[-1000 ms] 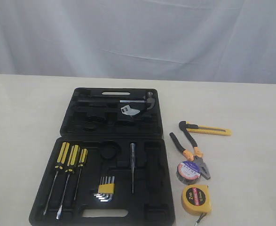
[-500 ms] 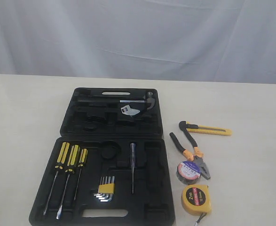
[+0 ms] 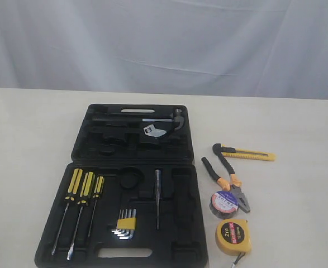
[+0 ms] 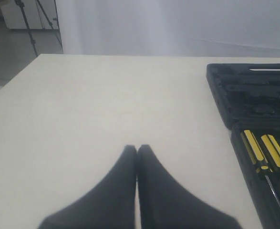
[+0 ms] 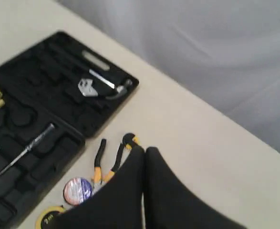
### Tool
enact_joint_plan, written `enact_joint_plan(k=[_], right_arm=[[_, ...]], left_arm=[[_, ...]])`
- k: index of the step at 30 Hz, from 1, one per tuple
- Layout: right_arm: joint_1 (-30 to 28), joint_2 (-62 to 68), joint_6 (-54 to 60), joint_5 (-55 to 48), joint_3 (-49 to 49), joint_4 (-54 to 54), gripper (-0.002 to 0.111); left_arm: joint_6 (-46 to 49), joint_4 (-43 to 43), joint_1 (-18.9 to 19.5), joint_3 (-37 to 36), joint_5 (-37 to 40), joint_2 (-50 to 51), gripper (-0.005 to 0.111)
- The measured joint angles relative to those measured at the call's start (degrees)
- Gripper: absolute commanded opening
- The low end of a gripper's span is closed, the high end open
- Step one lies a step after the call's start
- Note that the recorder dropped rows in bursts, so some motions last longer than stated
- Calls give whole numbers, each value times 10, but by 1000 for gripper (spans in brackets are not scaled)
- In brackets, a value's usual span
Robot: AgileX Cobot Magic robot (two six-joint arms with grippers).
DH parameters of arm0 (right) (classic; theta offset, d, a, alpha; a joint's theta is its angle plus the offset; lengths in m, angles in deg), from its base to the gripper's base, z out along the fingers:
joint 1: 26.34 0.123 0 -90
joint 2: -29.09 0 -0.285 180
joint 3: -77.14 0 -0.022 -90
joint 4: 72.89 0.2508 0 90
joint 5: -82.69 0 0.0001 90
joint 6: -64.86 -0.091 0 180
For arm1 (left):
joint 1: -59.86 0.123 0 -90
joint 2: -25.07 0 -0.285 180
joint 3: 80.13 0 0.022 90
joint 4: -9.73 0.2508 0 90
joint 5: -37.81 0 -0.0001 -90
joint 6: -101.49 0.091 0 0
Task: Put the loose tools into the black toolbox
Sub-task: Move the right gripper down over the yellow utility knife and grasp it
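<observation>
Exterior view. Shows the black toolbox (image 3: 180,215) open flat on the table (image 3: 35,128), with several recesses vacant. Just beside its right edge, a loose cluster:
- yellow-black utility knife (image 3: 253,154) farthest back
- pliers (image 3: 226,177) with handles splayed, one handle tip meeting the knife's dark end, nose against the black tape roll (image 3: 223,203)
- yellow tape measure (image 3: 233,236) nearest the front

No gripper to be made out here.

Left wrist view. Shows the left gripper (image 4: 137,149) pinched together, tip against tip, holding nothing. Hangs above bare table beside the toolbox's left edge, well apart from the loose tools.

Right wrist view. Shows the right gripper (image 5: 144,150) likewise closed tight and empty, raised above the table near the cluster and masking most of the knife. Pliers, roll and measure in sight beside the case.

Handling, as a judgement:
- **Pliers:** probably the heaviest, rigid, with grippy sleeves. Best pinched at the joint where the handles converge.
- **Knife:** light, slim, stiff. Best taken across mid-body.
- **Tape roll:** light and slightly yielding. Best taken through the ring wall.
- **Tape measure:** dense, with a smooth round shell, likely to slip. Best squeezed squarely across its width.

Calls for opening the jaws first.
</observation>
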Motion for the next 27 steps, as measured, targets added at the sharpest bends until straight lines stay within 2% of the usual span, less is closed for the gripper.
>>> enact_joint_plan(k=[4,7,12,20,27], right_arm=[[0,161,87,-73,151,7,-1],[1,231,151,-83,199,8,-1],[-17,318,256,-91,209,15,-1],[-92,475,367,-93,209,76,-1],[-96,584,463,-92,209,72,-1]], left_arm=[[0,0,0,0,0,0,0],[0,0,0,0,0,0,0],[0,0,0,0,0,0,0],[0,0,0,0,0,0,0],[0,0,0,0,0,0,0]])
